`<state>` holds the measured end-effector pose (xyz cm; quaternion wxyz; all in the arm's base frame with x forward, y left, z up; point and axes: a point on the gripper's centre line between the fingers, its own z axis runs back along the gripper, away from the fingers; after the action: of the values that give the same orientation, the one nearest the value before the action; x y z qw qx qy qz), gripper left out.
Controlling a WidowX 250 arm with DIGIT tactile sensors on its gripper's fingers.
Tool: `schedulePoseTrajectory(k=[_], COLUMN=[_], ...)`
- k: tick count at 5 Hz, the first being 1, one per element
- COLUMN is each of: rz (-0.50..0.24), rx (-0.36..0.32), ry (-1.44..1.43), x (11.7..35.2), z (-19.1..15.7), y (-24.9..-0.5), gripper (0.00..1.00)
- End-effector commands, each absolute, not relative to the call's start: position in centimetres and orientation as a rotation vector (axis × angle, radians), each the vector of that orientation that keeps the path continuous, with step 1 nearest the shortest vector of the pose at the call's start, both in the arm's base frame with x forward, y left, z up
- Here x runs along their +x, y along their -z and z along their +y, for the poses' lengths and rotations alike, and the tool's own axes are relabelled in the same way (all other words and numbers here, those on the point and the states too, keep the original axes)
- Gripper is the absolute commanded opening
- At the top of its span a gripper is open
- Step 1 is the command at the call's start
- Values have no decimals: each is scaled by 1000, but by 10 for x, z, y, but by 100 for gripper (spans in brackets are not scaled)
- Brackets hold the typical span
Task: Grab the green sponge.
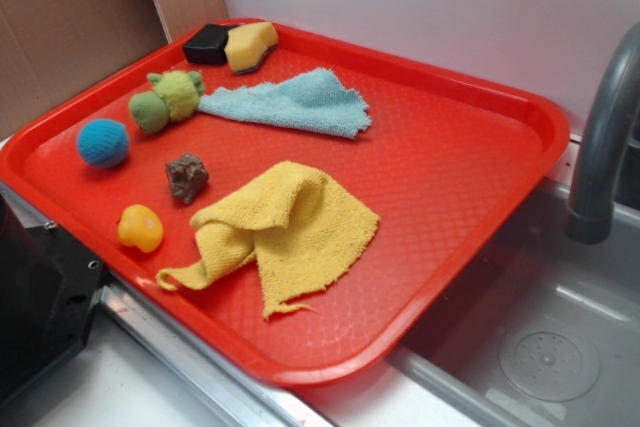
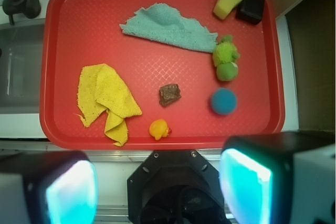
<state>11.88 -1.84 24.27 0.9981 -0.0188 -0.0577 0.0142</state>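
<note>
Wrist view shows your gripper (image 2: 157, 182) spread wide and holding nothing, its two pads at the bottom of the frame, hanging well back from the tray (image 2: 157, 140) over its near edge. The sponge (image 2: 227, 0) sits in the far corner, touching the black block (image 2: 250, 8), with the plush toy (image 2: 226, 60) near it. Nothing is done yet: you have the whole approach, the descent and the closing left to do, and the blue ball sits clear in the open.
</note>
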Motion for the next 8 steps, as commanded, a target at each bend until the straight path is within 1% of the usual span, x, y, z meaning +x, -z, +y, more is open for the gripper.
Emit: schedulePoseTrajectory(k=[1, 2, 3, 4, 5, 8], rz=[-115, -230, -306, -412, -459, -459], rx=[-38, -8, 18, 28, 15, 15], ry=[-29, -234, -349, -457, -509, -509], x=[119, 158, 190, 220, 241, 241], z=[-18, 3, 24, 36, 51, 51], y=[-243, -209, -188, -161, -133, -133], gripper=[100, 100, 100, 100, 100, 100])
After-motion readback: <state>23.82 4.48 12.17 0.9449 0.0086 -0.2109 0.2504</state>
